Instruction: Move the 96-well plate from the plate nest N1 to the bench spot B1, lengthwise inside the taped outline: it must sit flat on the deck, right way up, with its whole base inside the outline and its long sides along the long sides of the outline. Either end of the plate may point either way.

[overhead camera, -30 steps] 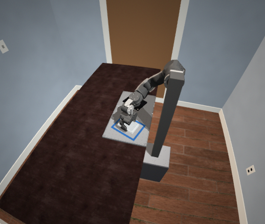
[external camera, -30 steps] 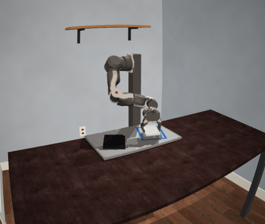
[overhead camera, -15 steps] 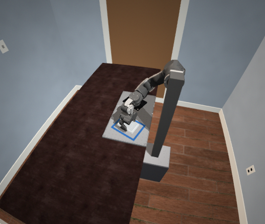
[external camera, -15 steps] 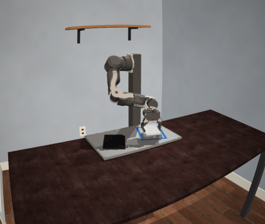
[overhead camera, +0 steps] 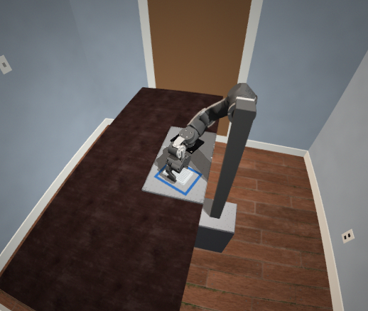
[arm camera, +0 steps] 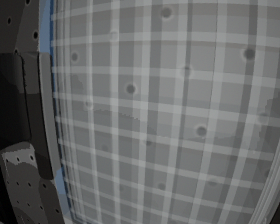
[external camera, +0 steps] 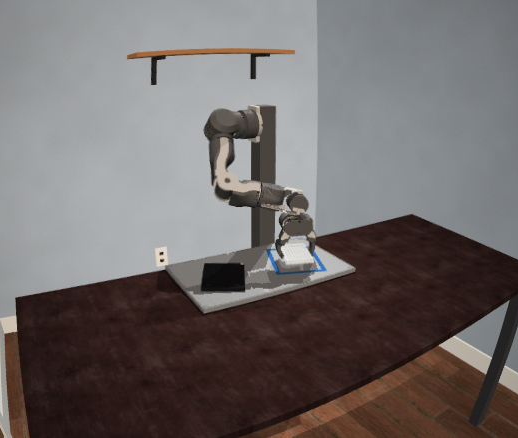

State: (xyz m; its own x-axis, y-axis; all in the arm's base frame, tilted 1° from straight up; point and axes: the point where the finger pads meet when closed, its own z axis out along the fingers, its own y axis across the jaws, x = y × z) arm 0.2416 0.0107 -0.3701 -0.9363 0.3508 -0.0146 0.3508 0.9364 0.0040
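Note:
The white 96-well plate lies low inside the blue taped outline B1 on the grey deck, its long sides running along the outline's long sides. In the exterior view the plate sits within the outline, at or just above the deck. My gripper is shut on the plate, one finger on each long side. In the wrist view the plate's grid fills the frame, with blue tape along its left edge. The black plate nest N1 stands empty at the deck's other end.
The grey deck rests on a dark wooden table. The arm's grey post stands behind the deck. A wall shelf hangs high above.

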